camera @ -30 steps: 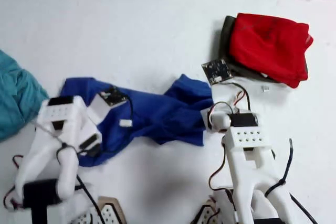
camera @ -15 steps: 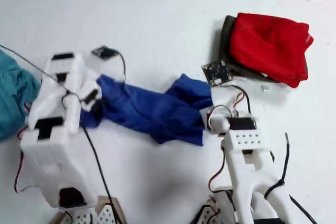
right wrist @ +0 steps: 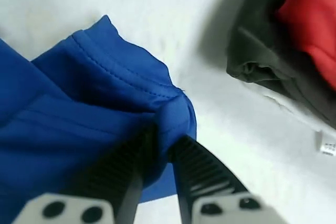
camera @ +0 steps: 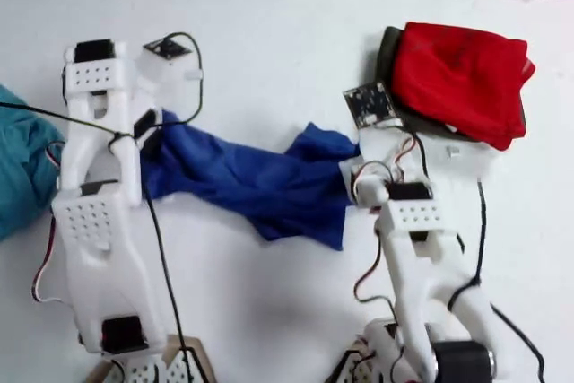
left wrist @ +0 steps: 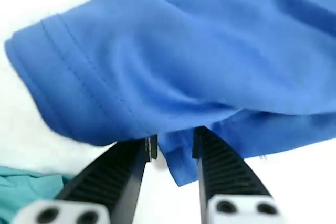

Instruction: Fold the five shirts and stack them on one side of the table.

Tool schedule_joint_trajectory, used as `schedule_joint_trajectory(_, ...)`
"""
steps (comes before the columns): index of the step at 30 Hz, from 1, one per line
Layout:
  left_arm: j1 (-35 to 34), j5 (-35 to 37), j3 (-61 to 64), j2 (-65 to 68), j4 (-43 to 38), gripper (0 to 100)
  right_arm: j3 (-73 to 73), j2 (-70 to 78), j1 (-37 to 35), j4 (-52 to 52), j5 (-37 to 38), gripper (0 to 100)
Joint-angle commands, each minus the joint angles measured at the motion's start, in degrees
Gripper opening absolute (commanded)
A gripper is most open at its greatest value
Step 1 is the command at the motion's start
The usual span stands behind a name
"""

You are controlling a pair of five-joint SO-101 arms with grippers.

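Note:
A blue shirt [camera: 256, 184] lies stretched in a twisted band across the middle of the table between the two arms. My left gripper [camera: 150, 138] is shut on its left end; the left wrist view shows a fold of blue shirt [left wrist: 173, 72] pinched in my left gripper [left wrist: 173, 148]. My right gripper [camera: 352, 166] is shut on the right end, where a hemmed corner of the blue shirt [right wrist: 94, 93] is clamped in my right gripper [right wrist: 161, 142]. A folded red shirt [camera: 460, 78] rests on a folded dark shirt [camera: 388, 65] at the far right.
A crumpled teal shirt [camera: 22, 172] lies at the table's left edge, and the teal shirt [left wrist: 26, 190] also shows beside my left gripper. The dark shirt [right wrist: 262, 59] and red shirt [right wrist: 315, 14] lie just beyond my right gripper. White table [camera: 269, 51] stretches behind the blue shirt.
My left arm has swung toward the far side of the table, dragging the blue shirt's left end with it and pulling the cloth taut. The right arm has barely moved.

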Motion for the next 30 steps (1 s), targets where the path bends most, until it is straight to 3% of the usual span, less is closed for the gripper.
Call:
schedule_joint_trajectory(1, -0.7, -1.14, 4.18, -9.67, 1.41, 15, -5.27, 3.91, 0.31, 1.36, 0.09, 2.0)
schedule_joint_trajectory(5, -0.09, -3.34, 17.01, -17.32, 0.26, 15, -6.59, 3.91, 0.4, 2.59, 0.0, 2.0)
schedule_joint_trajectory(12, 1.32, 1.05, 35.56, -19.43, -18.2, 15, -6.42, 3.12, 0.13, 2.59, 0.09, 2.0)
schedule_joint_trajectory(18, 2.46, 6.15, 41.01, -19.34, -28.66, 16, -6.42, 3.3, 0.13, 3.3, 0.35, 2.0)
schedule_joint_trajectory(23, 2.11, 6.07, 40.92, -19.6, -26.11, 20, -6.42, 3.3, 0.13, 3.47, 0.44, 2.0)
schedule_joint_trajectory(30, 4.66, 6.07, 35.3, -19.43, -9.14, 14, -6.42, 3.3, 0.13, 3.38, 0.44, 2.0)
